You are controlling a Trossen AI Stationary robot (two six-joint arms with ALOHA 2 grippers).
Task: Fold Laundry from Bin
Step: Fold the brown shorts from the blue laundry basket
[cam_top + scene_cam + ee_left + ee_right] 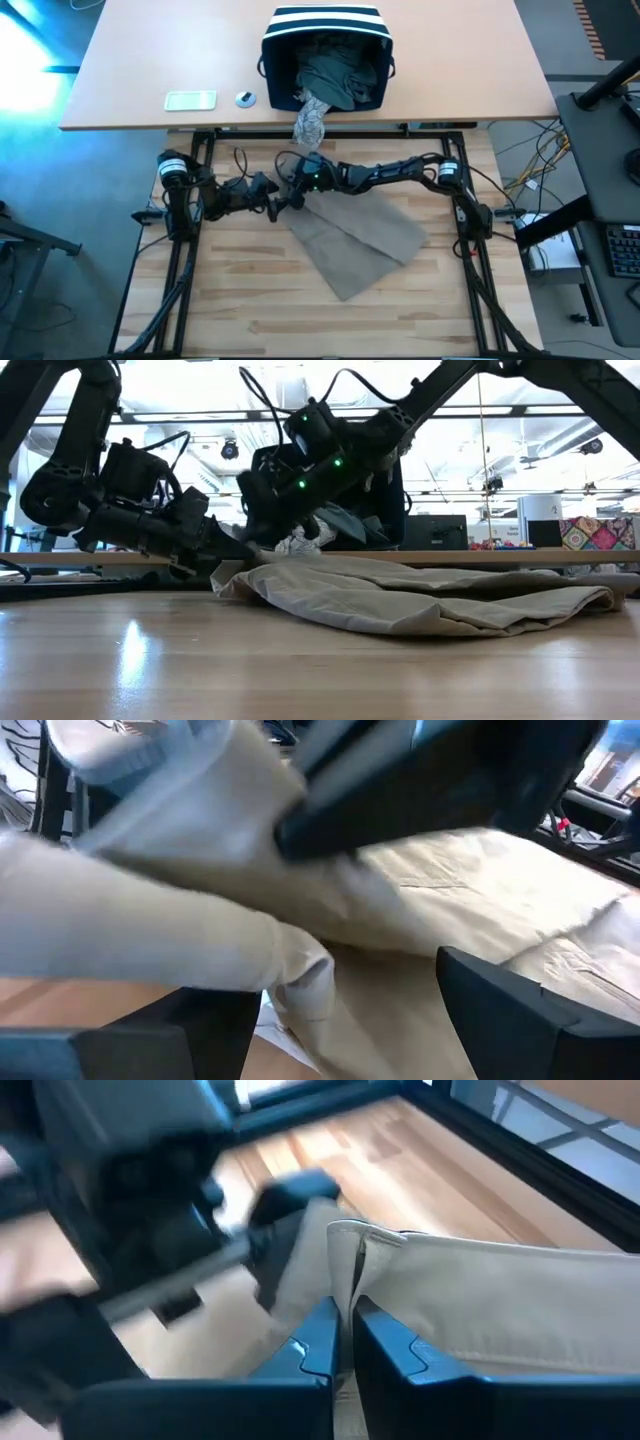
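Item: tan garment (358, 238), one piece of the laundry. It lay spread on the wooden worktop (250, 300) between the two arms, its long body running away toward the right arm's side and its near corner bunched under both tools. The cloth looked soft, thin and light, creased rather than stiff; I judged it would drape and sag from any single hold, slide easily on the wood, and stand no risk of breaking. The best hold seemed to be at a hemmed edge or corner, where the doubled fabric gives the fingers something to bite.

Right tool (345, 1342): fingers pressed together, pinching the folded hem at that corner.

Left tool (272, 200): fingers spread wide, lying low just beside the same corner, cloth resting between them but not clamped.

Remaining laundry: a dark green garment (338, 72) sat inside the bin (325, 20), and a grey-white patterned piece (311, 120) spilled over its rim toward the arms. The bin stood on a separate tan worktop beyond the wooden one.
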